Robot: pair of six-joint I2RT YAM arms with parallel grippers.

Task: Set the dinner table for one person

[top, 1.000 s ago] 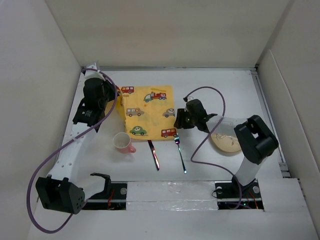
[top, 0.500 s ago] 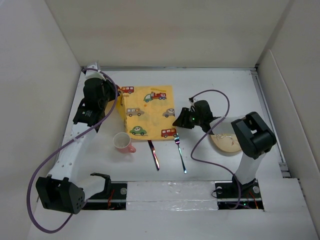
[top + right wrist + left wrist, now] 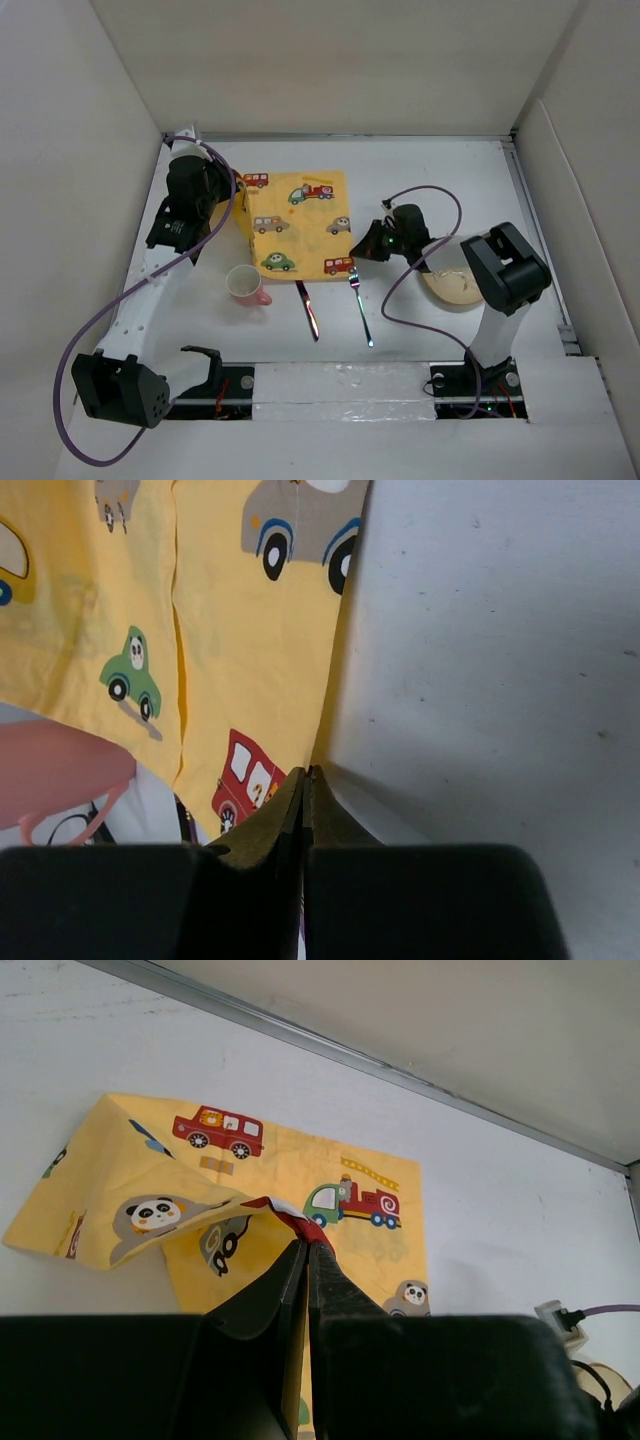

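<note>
Dinner table [image 3: 480,180]: left fingers [image 3: 268,1302] pinch mat [image 3: 300,225] corner; right fingers [image 3: 268,828] together, grip unclear.

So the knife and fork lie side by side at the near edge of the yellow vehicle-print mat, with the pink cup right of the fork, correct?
Not quite: the pink cup stands to the left of the knife, not right of the fork, as the top view shows. Knife and fork do lie side by side at the yellow mat's near edge.
</note>
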